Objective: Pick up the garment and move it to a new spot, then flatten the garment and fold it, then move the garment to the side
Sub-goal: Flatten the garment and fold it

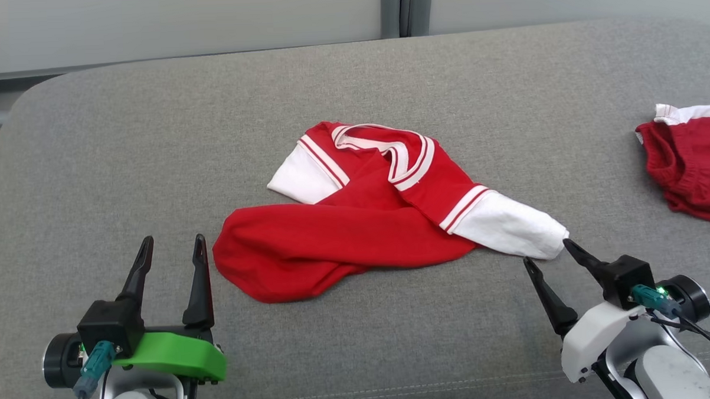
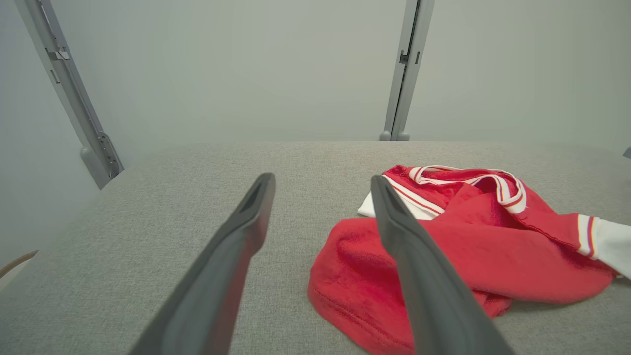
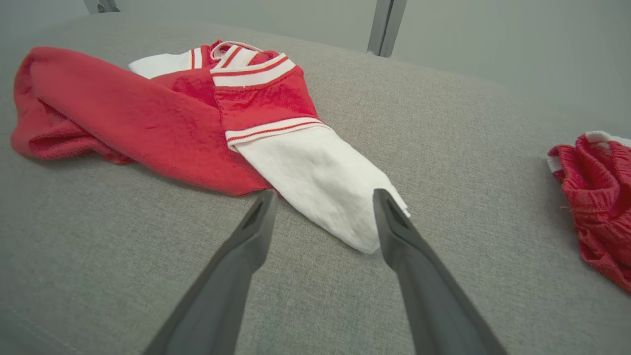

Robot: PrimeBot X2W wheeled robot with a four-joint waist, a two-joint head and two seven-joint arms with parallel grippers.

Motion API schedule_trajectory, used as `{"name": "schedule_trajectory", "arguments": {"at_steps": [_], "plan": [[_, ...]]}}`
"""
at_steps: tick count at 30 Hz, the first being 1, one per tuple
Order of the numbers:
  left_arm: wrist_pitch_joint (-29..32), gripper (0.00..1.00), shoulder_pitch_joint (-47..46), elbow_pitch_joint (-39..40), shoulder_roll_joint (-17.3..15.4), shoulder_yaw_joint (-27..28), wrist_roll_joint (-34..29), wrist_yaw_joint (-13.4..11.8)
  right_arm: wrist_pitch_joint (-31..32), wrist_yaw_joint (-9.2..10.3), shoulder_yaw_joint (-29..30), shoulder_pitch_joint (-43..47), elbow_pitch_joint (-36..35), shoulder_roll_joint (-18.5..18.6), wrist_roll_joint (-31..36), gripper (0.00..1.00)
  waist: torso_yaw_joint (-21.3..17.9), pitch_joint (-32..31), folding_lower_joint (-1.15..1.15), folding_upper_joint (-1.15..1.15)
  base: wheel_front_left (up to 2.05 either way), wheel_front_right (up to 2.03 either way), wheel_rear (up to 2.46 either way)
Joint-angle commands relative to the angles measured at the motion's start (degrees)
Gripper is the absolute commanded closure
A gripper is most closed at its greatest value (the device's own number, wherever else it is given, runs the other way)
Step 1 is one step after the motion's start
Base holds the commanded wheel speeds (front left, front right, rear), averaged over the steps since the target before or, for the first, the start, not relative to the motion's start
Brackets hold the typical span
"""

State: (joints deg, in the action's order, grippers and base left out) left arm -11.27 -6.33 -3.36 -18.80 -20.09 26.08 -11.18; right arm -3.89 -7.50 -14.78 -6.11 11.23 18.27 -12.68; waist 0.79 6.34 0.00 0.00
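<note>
Item under inspection: one red garment with white sleeves and red-and-white striped trim. It lies crumpled, not flattened and not folded, near the middle of the grey fabric-covered counter. The striped neckband faces the far edge. The red body is bunched and rolled toward the robot's left.

One white sleeve stretches out toward the robot's right, its end pointing at the right hand. The other sleeve shows as a white patch on the garment's far left side.

Left hand: fingers spread wide, holding nothing. It stands just beside the garment's rolled red edge, apart from it. In the left wrist view the left hand has the garment behind its right-side finger.

Right hand: fingers spread wide, holding nothing. In the right wrist view the right hand straddles the tip of the white sleeve, with the rest of the garment beyond. Whether a fingertip touches the cuff cannot be told.

A second, darker red cloth item with a white band lies at the counter's right edge, well apart from the garment.
</note>
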Motion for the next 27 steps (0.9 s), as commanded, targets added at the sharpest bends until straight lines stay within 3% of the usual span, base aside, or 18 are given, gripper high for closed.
{"name": "schedule_trajectory", "arguments": {"at_steps": [1, 11, 18, 19, 20, 21, 27], "plan": [[-0.6, 0.0, -1.1, -0.3, 0.2, 0.0, -0.1, 0.3, 0.0, 0.02, -1.2, -1.6, 1.6, 0.8, 0.0, 0.0, 0.6, 1.4, 0.0, 0.0, 0.0, 0.0, 0.0], [-1.9, 0.0, -4.4, -2.6, 1.5, -0.9, -0.3, 1.7, -0.9, 0.02, -9.5, -10.3, 11.5, 3.4, -0.5, 0.0, 2.5, 5.1, 0.0, 0.0, 0.0, 0.0, 0.0], [-2.8, 0.0, -5.7, -4.0, 2.2, -0.8, -0.4, 2.2, -1.7, 0.02, -10.9, -14.2, 18.2, 3.5, -1.6, 0.03, 3.1, 6.3, 0.0, 0.0, 0.0, 0.0, 0.0], [-2.9, 0.0, -5.9, -4.2, 2.2, -0.7, -0.4, 2.2, -2.1, 0.02, -11.0, -14.7, 18.8, 3.5, -1.8, 0.35, 3.1, 6.4, 0.0, 0.0, 0.0, 0.0, 0.0], [-2.9, 0.0, -6.0, -4.3, 2.2, -0.6, -0.4, 2.3, -2.2, 0.02, -11.1, -15.1, 19.5, 3.3, -2.3, 0.59, 3.0, 6.6, 0.0, 0.0, 0.0, 0.0, 0.0], [-3.0, 0.0, -6.1, -4.4, 2.2, -0.6, -0.4, 2.3, -2.2, 0.02, -11.4, -15.5, 20.1, 3.2, -2.7, 0.98, 2.9, 6.7, 0.0, 0.0, 0.0, 0.0, 0.0], [-3.4, 0.0, -6.4, -5.1, 2.4, -0.5, -0.6, 2.3, -2.9, 0.02, -13.4, -16.9, 21.0, 3.3, -6.7, 1.0, 2.1, 6.5, 0.0, 0.0, 0.0, 0.0, 0.0]]}}
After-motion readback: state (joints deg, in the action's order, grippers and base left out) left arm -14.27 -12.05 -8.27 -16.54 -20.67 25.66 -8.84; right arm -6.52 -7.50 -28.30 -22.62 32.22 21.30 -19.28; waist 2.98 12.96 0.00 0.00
